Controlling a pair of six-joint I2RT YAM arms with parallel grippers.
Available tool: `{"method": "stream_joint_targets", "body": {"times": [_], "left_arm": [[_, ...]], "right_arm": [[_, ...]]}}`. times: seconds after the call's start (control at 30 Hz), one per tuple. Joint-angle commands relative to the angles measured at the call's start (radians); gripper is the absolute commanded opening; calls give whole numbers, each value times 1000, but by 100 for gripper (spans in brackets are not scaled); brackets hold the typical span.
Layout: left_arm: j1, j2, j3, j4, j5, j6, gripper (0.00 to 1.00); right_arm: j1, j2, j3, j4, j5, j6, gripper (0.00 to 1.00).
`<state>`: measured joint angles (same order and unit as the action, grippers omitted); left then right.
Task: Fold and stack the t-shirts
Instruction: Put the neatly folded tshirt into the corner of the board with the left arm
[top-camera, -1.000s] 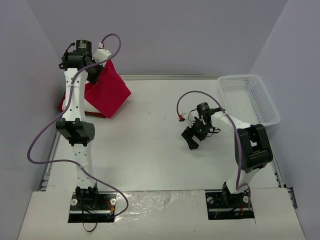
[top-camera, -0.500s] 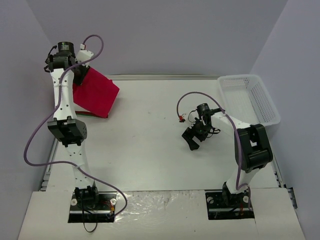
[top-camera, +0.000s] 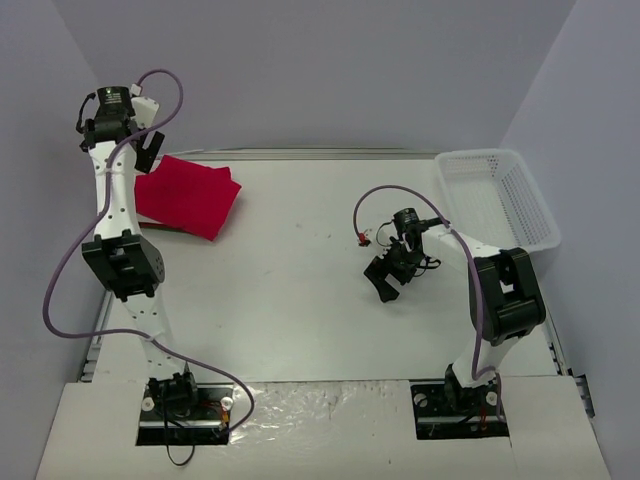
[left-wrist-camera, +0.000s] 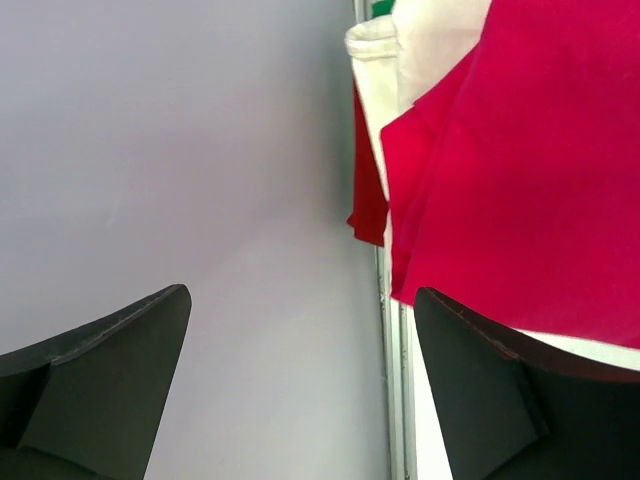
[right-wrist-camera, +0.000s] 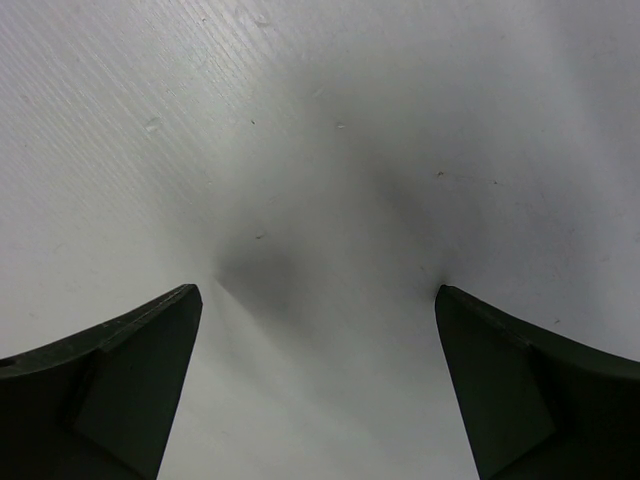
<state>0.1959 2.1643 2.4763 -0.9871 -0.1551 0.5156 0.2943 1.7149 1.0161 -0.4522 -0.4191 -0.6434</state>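
**Desk:** Where is the cloth sitting, and what are the pincers doing?

**Operator:** I'm seeing the red t-shirt (top-camera: 190, 195) lying folded at the far left corner of the table (top-camera: 300, 300), flat, one corner reaching toward the middle. On the left wrist view, what looks like a white t-shirt (left-wrist-camera: 372, 60) is peeking out from under red layers, so I'm reading it as a stack. The left gripper (left-wrist-camera: 302, 293) is hanging above that corner with its fingers spread wide and nothing between them. The right gripper (right-wrist-camera: 318, 290) is gaping too, hovering low over bare tabletop near the centre, well apart from the cloth.

**Desk:** How are you expecting it to handle?

**Operator:** I'm treating it as light, limp and easy to drag. One pinch in the middle would bunch the layers, so I'm thinking of taking a folded edge or corner, pinching all layers together.

**Desk:** Room to work?

**Operator:** It's tight on the left. The stack is lying right by the table's side rail (left-wrist-camera: 385, 350), with the side wall (top-camera: 40, 200) close behind the raised arm. Toward the centre I'm seeing wide open surface. The basket (top-camera: 500, 190) is sitting at the far right corner, well out of the way.
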Motion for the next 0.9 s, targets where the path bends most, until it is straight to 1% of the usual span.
{"method": "stream_joint_targets", "body": {"times": [0.0, 0.07, 0.1, 0.13, 0.17, 0.2, 0.23, 0.27, 0.3, 0.33, 0.37, 0.4, 0.43, 0.5, 0.53, 0.6, 0.67, 0.73, 0.87], "left_arm": [[-4, -173, -46, 50, -43, -29, 94], [-4, -233, -92, 12, 52, -61, 94], [-4, -256, -155, -30, 105, -71, 94], [-4, -311, -196, -42, 226, -89, 94], [-4, -346, -248, -41, 283, -103, 94], [-4, -389, -378, -26, 336, -117, 94], [-6, -479, -448, -6, 377, -133, 94], [-6, -527, -518, 52, 452, -137, 94], [-6, -579, -593, 83, 483, -137, 94], [-6, -681, -743, 114, 515, -108, 94], [-6, -736, -830, 158, 547, -98, 94], [-4, -794, -912, 241, 546, -94, 94], [-3, -895, -1062, 273, 545, -85, 94], [-3, -981, -1184, 329, 552, -56, 94], [-3, -1047, -1279, 338, 551, -60, 94], [-1, -1095, -1344, 350, 536, -62, 94], [-1, -1147, -1404, 370, 516, -84, 94], [5, -1185, -1425, 381, 516, -120, 94], [60, -1227, -1482, 406, 612, -153, 94]], "right_arm": [[-6, 5, -1, -33, 8, 8, 100], [-6, -9, 6, -34, 11, 11, 100], [-6, -15, 10, -34, 19, 16, 100], [-6, -26, 25, -33, 38, 28, 100], [-6, -49, 38, -32, 45, 36, 100], [-4, -61, 53, -34, 48, 47, 100], [-6, -73, 71, -34, 55, 59, 100], [-7, -96, 114, -34, 62, 94, 100], [-9, -106, 139, -34, 65, 111, 100], [-11, -130, 162, -36, 86, 125, 100], [-14, -144, 209, -36, 101, 151, 100], [-21, -159, 228, -36, 123, 157, 100], [-27, -194, 240, -33, 140, 157, 100], [-58, -227, 263, -17, 199, 168, 100], [-69, -268, 260, 9, 222, 177, 100], [-87, -322, 236, 36, 282, 189, 100], [-89, -411, 207, 99, 348, 208, 100], [-93, -489, 161, 154, 469, 247, 100], [-95, -615, 46, 240, 606, 304, 100]]}}
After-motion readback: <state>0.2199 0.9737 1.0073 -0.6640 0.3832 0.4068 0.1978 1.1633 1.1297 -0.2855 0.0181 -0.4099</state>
